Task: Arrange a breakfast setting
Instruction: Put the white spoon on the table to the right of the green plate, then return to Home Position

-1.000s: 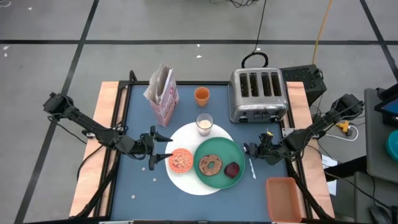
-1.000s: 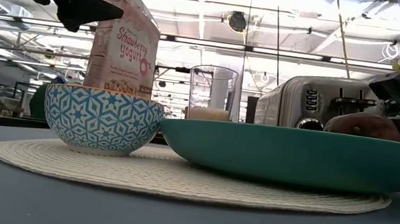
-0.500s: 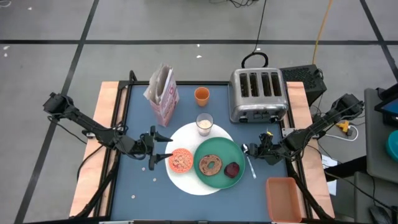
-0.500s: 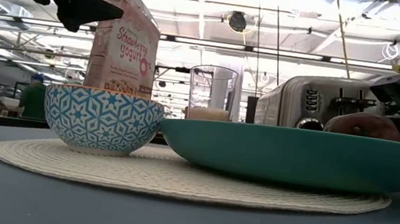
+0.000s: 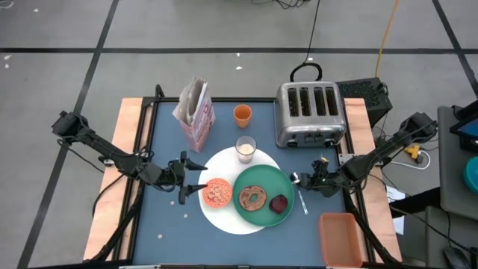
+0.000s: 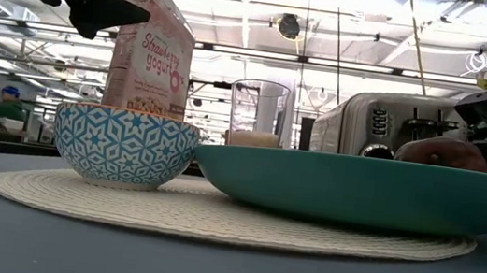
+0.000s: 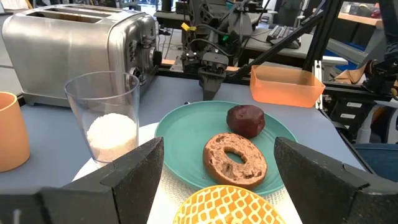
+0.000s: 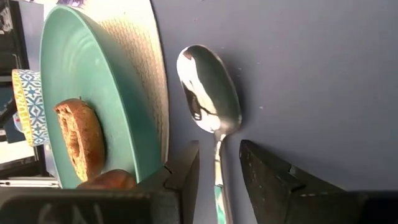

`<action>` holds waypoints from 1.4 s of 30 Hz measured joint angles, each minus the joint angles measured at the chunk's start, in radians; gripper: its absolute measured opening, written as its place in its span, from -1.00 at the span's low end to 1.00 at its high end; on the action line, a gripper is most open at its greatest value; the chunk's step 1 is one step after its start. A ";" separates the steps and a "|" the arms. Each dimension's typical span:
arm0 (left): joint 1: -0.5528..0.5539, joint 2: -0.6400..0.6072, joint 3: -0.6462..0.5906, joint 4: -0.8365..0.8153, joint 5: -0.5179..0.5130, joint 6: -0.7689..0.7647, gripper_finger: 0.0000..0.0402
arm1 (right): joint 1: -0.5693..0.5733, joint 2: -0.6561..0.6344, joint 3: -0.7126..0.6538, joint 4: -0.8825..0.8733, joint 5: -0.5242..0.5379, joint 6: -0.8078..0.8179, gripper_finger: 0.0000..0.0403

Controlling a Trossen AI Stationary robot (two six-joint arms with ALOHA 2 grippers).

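A small orange-patterned bowl (image 5: 217, 192) and a green plate (image 5: 263, 179) rest on the large white round placemat (image 5: 224, 218). A bagel (image 5: 252, 197) and a dark-red fruit (image 5: 279, 203) lie on the green plate. The spoon (image 5: 299, 193) lies flat on the table right of the green plate. My right gripper (image 5: 306, 180) is open low over it; its fingers (image 8: 184, 175) stand on either side of the spoon's handle (image 8: 218, 163), apart from it. My left gripper (image 5: 188, 174) is open and empty, above the table left of the bowl.
The milk glass (image 5: 246, 149), the orange cup (image 5: 242, 114) and the pink cereal box (image 5: 196, 112) stand behind the white placemat. A silver toaster (image 5: 310, 113) stands at the far right. An orange bin (image 5: 342, 237) sits at the near right corner.
My right gripper has drawn back a little toward the table's right edge. The spoon's bowl, hidden under the gripper before, now shows beside the green plate. The spoon has stayed on the table.
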 joint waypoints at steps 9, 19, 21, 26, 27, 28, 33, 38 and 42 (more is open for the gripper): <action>0.000 0.000 0.000 0.000 0.000 0.000 0.53 | 0.000 -0.141 0.000 -0.144 0.002 -0.006 -0.43; 0.000 -0.001 0.000 0.018 0.000 0.029 0.53 | 0.000 -0.299 -0.001 -0.183 0.037 -0.137 -0.43; 0.000 -0.005 0.000 0.031 0.000 0.052 0.53 | 0.000 -0.328 -0.001 -0.183 0.045 -0.165 -0.43; 0.000 -0.046 0.000 0.031 0.000 0.111 0.53 | 0.000 -0.400 -0.001 -0.181 0.064 -0.248 -0.43; 0.000 -0.059 0.000 0.031 0.000 0.132 0.53 | 0.000 -0.416 -0.001 -0.180 0.064 -0.270 -0.43; 0.000 -0.073 0.000 0.031 0.002 0.154 0.53 | 0.000 -0.432 -0.001 -0.177 0.064 -0.300 -0.43; 0.000 -0.167 0.000 -0.006 0.042 0.242 0.53 | 0.000 -0.512 0.028 -0.176 0.124 -0.470 -0.43; 0.001 -0.274 0.000 -0.153 0.043 0.246 0.53 | 0.000 -0.575 0.106 -0.174 0.222 -0.747 -0.43; 0.001 -0.346 0.000 -0.233 0.043 0.263 0.53 | 0.000 -0.601 0.166 -0.178 0.250 -0.949 -0.43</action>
